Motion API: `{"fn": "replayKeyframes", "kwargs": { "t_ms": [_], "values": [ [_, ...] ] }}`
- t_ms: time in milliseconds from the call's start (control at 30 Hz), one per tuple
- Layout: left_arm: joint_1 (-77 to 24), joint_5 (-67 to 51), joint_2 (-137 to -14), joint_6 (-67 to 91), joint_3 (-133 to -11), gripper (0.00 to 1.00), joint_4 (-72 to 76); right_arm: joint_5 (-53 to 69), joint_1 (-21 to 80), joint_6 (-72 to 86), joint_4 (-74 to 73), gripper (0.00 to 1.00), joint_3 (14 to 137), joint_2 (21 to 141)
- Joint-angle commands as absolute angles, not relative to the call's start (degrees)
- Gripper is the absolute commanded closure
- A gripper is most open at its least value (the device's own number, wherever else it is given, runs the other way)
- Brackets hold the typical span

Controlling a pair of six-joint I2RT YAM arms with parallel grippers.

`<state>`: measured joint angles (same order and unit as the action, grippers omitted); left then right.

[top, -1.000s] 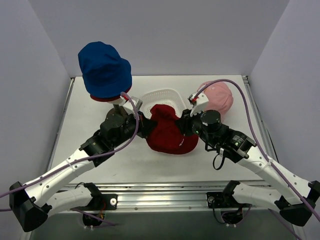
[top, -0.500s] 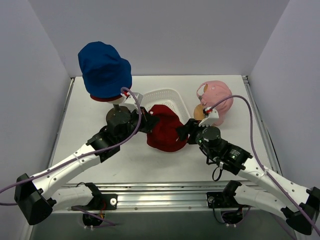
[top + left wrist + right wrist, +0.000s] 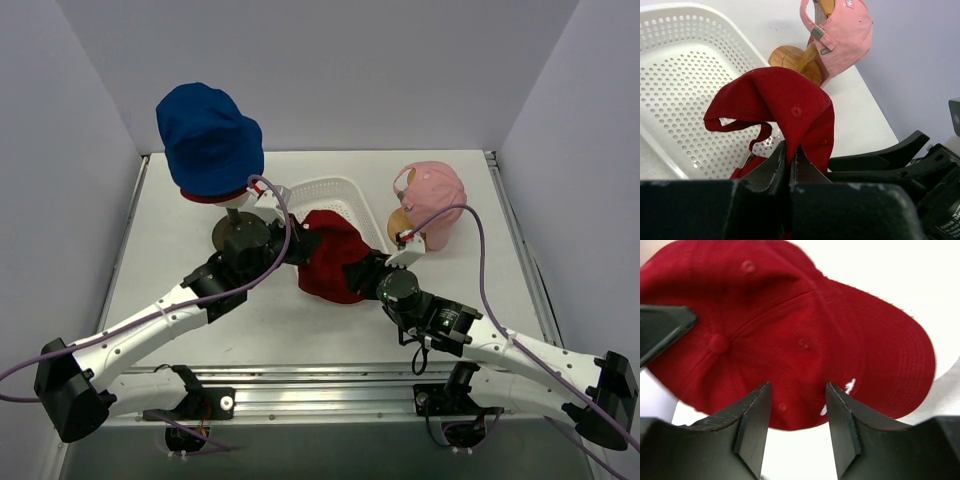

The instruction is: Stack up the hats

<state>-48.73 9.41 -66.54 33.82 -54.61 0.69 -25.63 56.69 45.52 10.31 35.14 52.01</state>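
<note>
- Red peaked cap (image 3: pixel 335 268), whereabouts?
- Centre of the top view, just below the white basket (image 3: pixel 322 188). Pinched at the crown by the left gripper (image 3: pixel 789 156), jaws together on a fold of the cloth.
- And the right gripper (image 3: pixel 798 392)?
- At the cap's lower right edge, jaws apart, clamped on nothing. Red fabric just ahead of the fingertips.
- How to do the step well?
- Probably by taking the near rim with the right. Then spreading the cap open between both grips and carrying it to the blue bucket hat (image 3: pixel 208 138) at upper left. Dark red bucket hat (image 3: pixel 215 196) already underneath that one, only its rim showing. Cloth alone between the jaws; likely to sag and fold if held at one point.
- Surface and room?
- Pale, flat table (image 3: pixel 165 250), plain grey-lilac walls (image 3: pixel 400 70) on three sides. Pink peaked cap (image 3: pixel 435 195) at upper right on a wooden stand (image 3: pixel 792 60), well apart from the stack.
</note>
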Motion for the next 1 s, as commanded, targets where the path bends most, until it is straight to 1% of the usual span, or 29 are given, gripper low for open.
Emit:
{"fn": "replayKeyframes", "kwargs": {
  "t_ms": [0,267,333,367,400,467,500,567,700,733,800,833,967],
  "values": [
    [-49.22,11.07,-64.69,33.93,-55.81,0.98,5.19,-32.25,56.87,47.37,12.83,0.59,35.07,53.00],
    [-49.22,11.78,-64.34,33.49,-54.58,0.98,5.54,-35.95,56.95,47.81,11.25,0.62,37.09,57.21],
    [-49.22,11.78,-64.34,33.49,-54.49,0.98,5.62,-36.03,56.95,47.55,12.04,0.66,36.91,57.83],
    [-49.22,11.52,-64.16,33.49,-54.41,0.98,5.71,-36.12,56.95,47.03,12.56,0.69,36.91,57.92],
    [-49.22,11.51,-63.99,33.49,-54.32,0.98,5.63,-36.21,56.95,46.76,12.83,0.80,36.83,57.83],
    [-49.22,11.34,-63.03,33.31,-54.23,0.98,5.45,-36.21,56.95,45.54,13.79,0.90,36.91,57.40],
    [-49.22,11.25,-62.58,33.14,-54.14,0.97,5.19,-35.95,56.95,42.92,14.15,1.00,37.26,57.13],
    [-49.22,11.51,-60.75,32.44,-54.14,0.97,3.79,-35.68,56.78,41.32,11.71,1.00,38.49,55.82],
    [-49.22,13.53,-57.40,30.50,-55.89,0.77,-2.79,-34.02,55.02,35.18,4.76,1.00,43.06,50.82],
    [-49.22,13.80,-56.61,29.80,-56.51,0.66,-4.90,-32.19,54.58,34.20,3.53,1.00,44.98,49.93],
    [-49.22,14.06,-54.41,29.45,-56.78,0.54,-6.32,-30.68,53.53,32.53,0.01,1.00,46.84,47.21],
    [-49.22,13.98,-53.19,29.27,-56.86,0.46,-7.20,-29.80,53.26,31.30,-3.83,1.00,48.59,46.50],
    [-49.22,13.27,-51.42,28.48,-57.57,0.34,-10.45,-29.35,51.86,28.83,-10.80,1.00,53.33,44.30]
  ]
}}
